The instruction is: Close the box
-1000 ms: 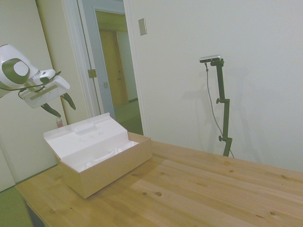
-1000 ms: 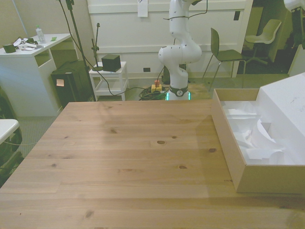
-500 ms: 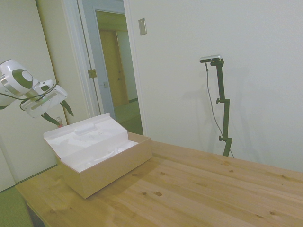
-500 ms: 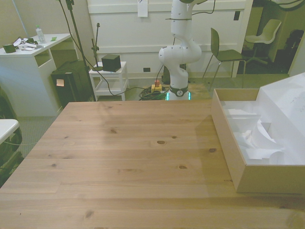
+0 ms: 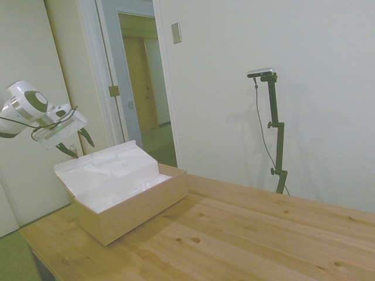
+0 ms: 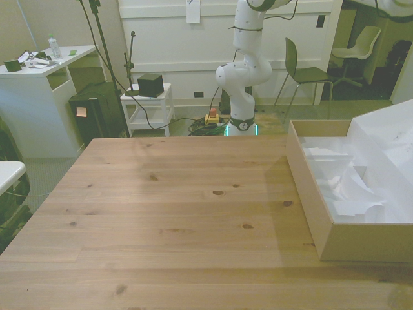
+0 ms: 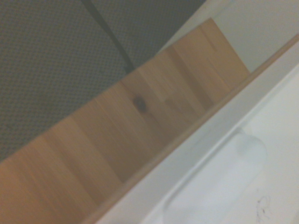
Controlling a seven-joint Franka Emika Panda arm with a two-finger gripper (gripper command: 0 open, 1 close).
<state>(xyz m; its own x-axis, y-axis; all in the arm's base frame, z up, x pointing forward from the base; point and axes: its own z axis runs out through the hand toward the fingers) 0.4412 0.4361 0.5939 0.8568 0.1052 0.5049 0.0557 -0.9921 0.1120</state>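
**Gripper lower, behind the open lid**

Lower than a second ago, the gripper (image 5: 71,142) has dropped toward the lid (image 5: 105,168) of the box (image 5: 132,202) and now hangs just above and behind the lid's upper edge, not touching it. Its two dark fingers (image 5: 87,137) are spread apart with nothing between them. Box and lid have not shifted: the box sits on the table (image 5: 246,234) near its corner, open, the white lid tilted up and back from the far long side, crumpled white paper (image 6: 345,184) inside. From the wrist, the lid's raised oblong tab (image 7: 224,172) shows blurred, with table wood beyond the lid's edge.
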